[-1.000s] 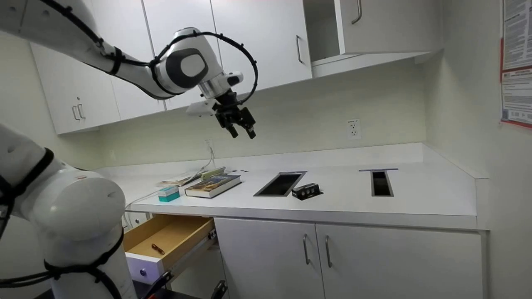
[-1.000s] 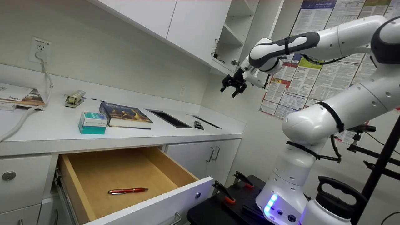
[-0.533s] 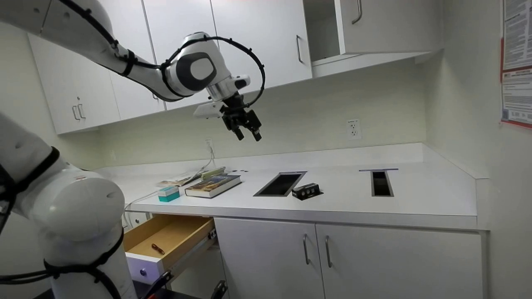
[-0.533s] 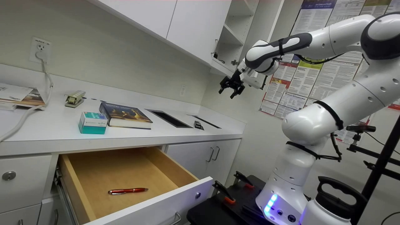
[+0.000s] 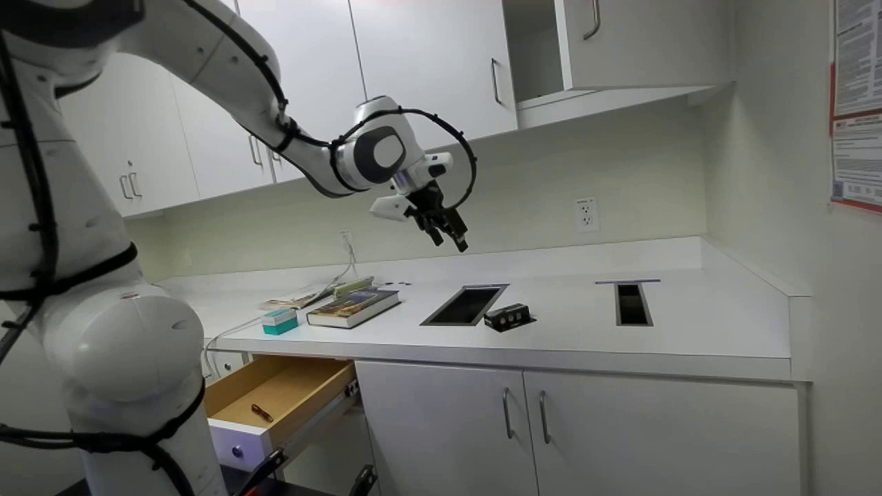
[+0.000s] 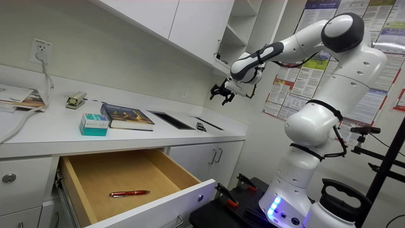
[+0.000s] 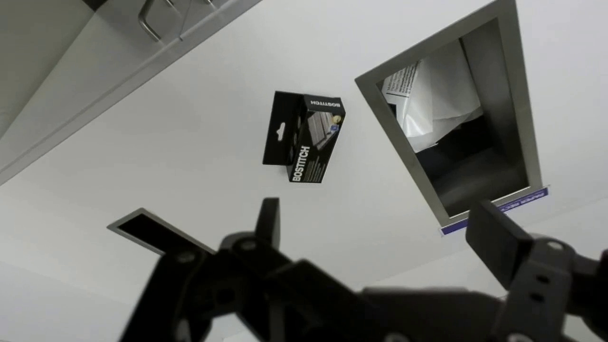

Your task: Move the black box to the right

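Note:
The black box is small, with white lettering and a flat hang tab. It lies on the white counter close to the larger opening. It also shows in an exterior view and in the wrist view, beyond the fingers. My gripper is up in the air above the counter, to the left of the box in that view. It also shows in an exterior view. In the wrist view the gripper has its fingers wide apart with nothing between them. The box is apart from it.
A larger framed opening with paper inside and a smaller opening are set in the counter. A book, a teal and white box and a stapler lie farther along. An open drawer juts out. Cabinets hang above.
My gripper has moved down and toward the black box, rightward in one exterior view and leftward in the other. The fingers stay apart. The black box has not moved.

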Controlling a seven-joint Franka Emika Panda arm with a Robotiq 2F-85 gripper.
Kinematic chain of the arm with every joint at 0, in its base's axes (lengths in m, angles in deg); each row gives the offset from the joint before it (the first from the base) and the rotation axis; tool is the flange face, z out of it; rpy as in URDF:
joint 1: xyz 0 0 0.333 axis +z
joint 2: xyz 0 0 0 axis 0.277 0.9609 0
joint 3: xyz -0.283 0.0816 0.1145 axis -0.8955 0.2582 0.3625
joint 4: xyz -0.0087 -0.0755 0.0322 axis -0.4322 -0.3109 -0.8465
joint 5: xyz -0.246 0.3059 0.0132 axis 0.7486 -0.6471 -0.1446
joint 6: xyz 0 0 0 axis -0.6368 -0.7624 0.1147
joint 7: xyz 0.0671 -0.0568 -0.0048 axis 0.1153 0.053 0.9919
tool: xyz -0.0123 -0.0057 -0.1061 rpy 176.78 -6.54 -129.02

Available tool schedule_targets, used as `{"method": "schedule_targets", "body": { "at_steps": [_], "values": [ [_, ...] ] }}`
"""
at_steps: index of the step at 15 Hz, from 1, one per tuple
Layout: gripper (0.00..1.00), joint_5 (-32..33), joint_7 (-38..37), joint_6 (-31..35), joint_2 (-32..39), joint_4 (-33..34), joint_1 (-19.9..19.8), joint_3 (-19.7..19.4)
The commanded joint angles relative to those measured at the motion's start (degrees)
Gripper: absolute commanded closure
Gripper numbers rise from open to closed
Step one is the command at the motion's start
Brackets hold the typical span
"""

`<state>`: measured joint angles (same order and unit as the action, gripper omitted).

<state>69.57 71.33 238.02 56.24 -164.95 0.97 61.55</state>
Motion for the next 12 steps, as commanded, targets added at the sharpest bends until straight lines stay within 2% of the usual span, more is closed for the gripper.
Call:
{"method": "schedule_targets", "body": {
  "at_steps": [1,4,7,9,10,12],
  "values": [
    [0.0,-0.02,-1.5,1.11,13.73,11.26,0.25,-2.06],
    [0.0,-2.76,0.9,-0.53,21.56,18.36,1.4,-4.45],
    [0.0,-8.36,4.59,-1.86,27.04,23.0,1.28,-4.5],
    [0.0,-9.49,4.22,-2.75,28.74,24.22,1.73,-4.81],
    [0.0,-8.66,4.02,-0.17,27.25,21.48,2.11,-5.43],
    [0.0,-8.94,4.03,-0.34,28.92,22.83,2.2,-5.38]
  ]
}}
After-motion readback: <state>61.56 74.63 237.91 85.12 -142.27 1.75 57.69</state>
